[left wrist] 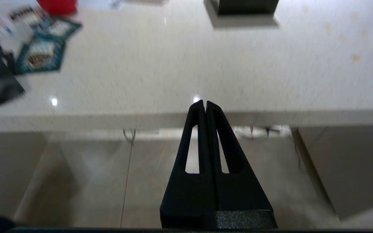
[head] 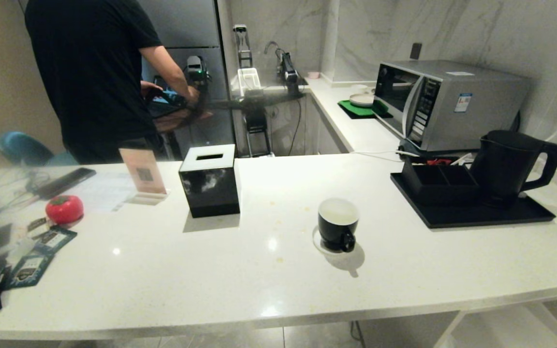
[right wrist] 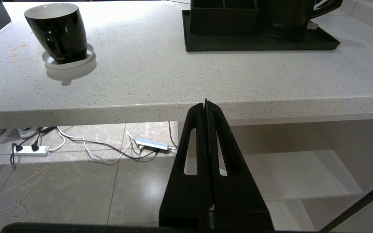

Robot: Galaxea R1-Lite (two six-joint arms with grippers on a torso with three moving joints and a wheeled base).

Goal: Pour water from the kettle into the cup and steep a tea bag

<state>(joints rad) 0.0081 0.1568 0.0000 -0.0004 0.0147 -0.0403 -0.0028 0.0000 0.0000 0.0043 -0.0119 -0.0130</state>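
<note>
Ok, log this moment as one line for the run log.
left gripper: shut, empty, off counter edge | right gripper: shut, empty | cup: on saucer | kettle: on black tray, untouched

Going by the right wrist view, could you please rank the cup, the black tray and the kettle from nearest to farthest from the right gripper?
The right gripper sits shut just off the counter's front edge.
1. Cup, on its saucer, off to one side near the front.
2. Tray, farther back on the other side.
3. Kettle, standing on the tray behind its front rim.
Cup and tray front are fairly close to call.
</note>
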